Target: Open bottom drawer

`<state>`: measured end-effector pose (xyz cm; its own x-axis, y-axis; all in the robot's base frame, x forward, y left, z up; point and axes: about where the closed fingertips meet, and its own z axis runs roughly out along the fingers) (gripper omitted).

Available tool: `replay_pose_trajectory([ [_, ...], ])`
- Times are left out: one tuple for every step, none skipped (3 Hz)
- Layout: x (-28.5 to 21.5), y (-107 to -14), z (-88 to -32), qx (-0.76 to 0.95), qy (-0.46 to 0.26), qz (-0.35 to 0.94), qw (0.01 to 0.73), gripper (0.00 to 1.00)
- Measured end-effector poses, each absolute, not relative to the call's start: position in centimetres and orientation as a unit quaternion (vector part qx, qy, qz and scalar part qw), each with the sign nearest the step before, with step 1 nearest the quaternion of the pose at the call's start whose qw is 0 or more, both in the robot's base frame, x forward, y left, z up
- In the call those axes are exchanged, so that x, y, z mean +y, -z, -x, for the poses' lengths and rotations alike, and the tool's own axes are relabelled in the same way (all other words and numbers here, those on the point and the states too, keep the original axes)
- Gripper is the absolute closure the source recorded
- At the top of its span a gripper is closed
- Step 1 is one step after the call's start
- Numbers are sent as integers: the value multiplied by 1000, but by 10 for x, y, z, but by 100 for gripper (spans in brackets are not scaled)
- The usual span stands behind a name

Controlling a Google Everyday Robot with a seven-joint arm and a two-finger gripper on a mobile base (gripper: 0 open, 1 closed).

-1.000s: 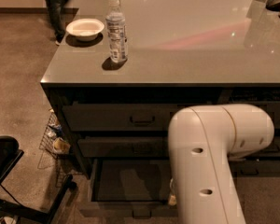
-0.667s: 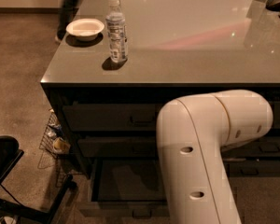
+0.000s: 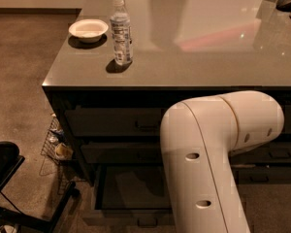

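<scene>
The bottom drawer (image 3: 128, 188) stands pulled out, lowest below the surface (image 3: 194, 57). Its long axis runs left-right and its front panel faces the camera. The white arm (image 3: 208, 159) hides its right end. The end effector is out of view, so its state cannot be told.

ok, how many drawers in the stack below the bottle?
3: top drawer, middle drawer below it, bottom drawer pulled open. Arm covers their right ends; gripper is out of view.
</scene>
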<state>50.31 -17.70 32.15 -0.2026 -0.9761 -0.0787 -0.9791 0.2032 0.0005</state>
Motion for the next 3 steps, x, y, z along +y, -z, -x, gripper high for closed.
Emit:
replay_pose_trajectory([
  [-177, -322, -503, 775, -25, 631, 30, 100],
  [-176, -301, -510, 774, -37, 632, 26, 100],
  [-181, -245, -509, 762, -76, 643, 11, 100],
])
